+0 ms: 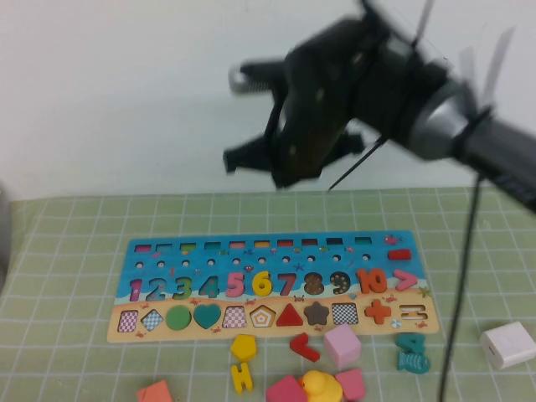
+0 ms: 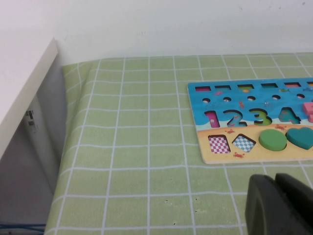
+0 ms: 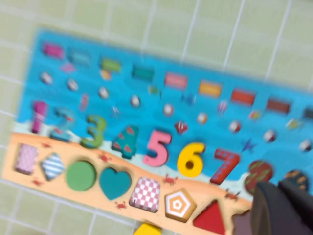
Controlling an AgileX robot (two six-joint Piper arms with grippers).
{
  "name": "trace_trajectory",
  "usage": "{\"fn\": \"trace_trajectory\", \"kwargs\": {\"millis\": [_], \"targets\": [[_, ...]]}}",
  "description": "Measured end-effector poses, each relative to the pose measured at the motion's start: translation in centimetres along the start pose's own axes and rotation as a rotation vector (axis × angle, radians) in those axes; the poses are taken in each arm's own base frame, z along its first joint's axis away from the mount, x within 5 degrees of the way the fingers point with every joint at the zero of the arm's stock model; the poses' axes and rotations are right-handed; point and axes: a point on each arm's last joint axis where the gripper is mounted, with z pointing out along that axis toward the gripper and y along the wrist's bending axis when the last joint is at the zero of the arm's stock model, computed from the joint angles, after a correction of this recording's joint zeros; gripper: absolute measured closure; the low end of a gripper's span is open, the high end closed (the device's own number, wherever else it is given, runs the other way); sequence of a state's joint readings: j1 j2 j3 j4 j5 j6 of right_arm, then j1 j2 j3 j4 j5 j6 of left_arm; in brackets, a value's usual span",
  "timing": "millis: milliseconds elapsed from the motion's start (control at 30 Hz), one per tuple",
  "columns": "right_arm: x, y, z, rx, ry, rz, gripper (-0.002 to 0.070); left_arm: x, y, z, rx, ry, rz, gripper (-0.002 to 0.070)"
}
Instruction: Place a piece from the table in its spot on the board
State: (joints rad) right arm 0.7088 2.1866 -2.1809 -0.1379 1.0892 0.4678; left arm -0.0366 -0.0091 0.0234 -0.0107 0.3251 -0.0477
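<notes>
The yellow 6 (image 1: pixel 262 283) lies flat in its place on the board (image 1: pixel 167 255), between the pink 5 and the red-pink 7. It also shows in the right wrist view (image 3: pixel 190 159), with the board (image 3: pixel 146 98) around it. My right gripper (image 1: pixel 239 157) is raised high above the board, over its middle, and looks blurred. In the right wrist view it (image 3: pixel 276 188) is shut and empty, near the 8. My left gripper (image 2: pixel 271 178) is shut and empty, well above the green grid cloth (image 2: pixel 137 147) in front of the board's left end (image 2: pixel 215 93). It is out of the high view.
Loose pieces lie in front of the board: a yellow pentagon (image 1: pixel 244 346), a yellow H-like piece (image 1: pixel 241 377), a red piece (image 1: pixel 304 345), a pink block (image 1: pixel 342 345), a teal fish (image 1: pixel 412 353), a yellow duck (image 1: pixel 318 387). A white block (image 1: pixel 507 344) sits at the right.
</notes>
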Motion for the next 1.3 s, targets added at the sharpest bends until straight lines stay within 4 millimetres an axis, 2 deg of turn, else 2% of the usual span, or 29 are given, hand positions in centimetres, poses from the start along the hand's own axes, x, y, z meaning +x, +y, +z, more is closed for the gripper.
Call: {"fn": "trace_trajectory", "kwargs": {"millis": [100, 233, 333, 467, 600, 667, 1000, 1167, 1300], "targets": [[-0.4, 0.1, -5.3, -0.025, -0.081, -0.057, 0.0675, 0.0, 0.0, 0.0, 0.000, 0.000, 0.000, 0.0676], [0.4, 1.2, -11.2, -0.064, -0.146, -0.145, 0.0677, 0.0, 0.0, 0.0, 0.000, 0.000, 0.000, 0.0676], [1.7, 1.9, -14.8, -0.073, -0.171, -0.189, 0.0678, 0.0, 0.0, 0.0, 0.000, 0.000, 0.000, 0.0676], [4.1, 2.6, -18.6, -0.060, -0.191, -0.259, 0.0678, 0.0, 0.0, 0.0, 0.000, 0.000, 0.000, 0.0676], [6.7, 2.9, -21.5, -0.084, -0.207, -0.317, 0.0678, 0.0, 0.0, 0.0, 0.000, 0.000, 0.000, 0.0676], [7.9, 2.3, -22.8, -0.097, -0.213, -0.311, 0.0678, 0.0, 0.0, 0.0, 0.001, 0.000, -0.002, 0.0676], [14.0, -2.2, -27.4, -0.214, -0.170, -0.400, 0.0678, 0.0, 0.0, 0.0, 0.001, 0.000, -0.002, 0.0676], [16.9, -5.5, -29.3, -0.186, -0.225, -0.525, 0.0678, 0.0, 0.0, 0.0, 0.001, 0.000, -0.002, 0.0676], [18.9, -8.1, -30.4, -0.134, -0.275, -0.548, 0.0678, 0.0, 0.0, 0.0, 0.001, 0.000, -0.002, 0.0676]]}}
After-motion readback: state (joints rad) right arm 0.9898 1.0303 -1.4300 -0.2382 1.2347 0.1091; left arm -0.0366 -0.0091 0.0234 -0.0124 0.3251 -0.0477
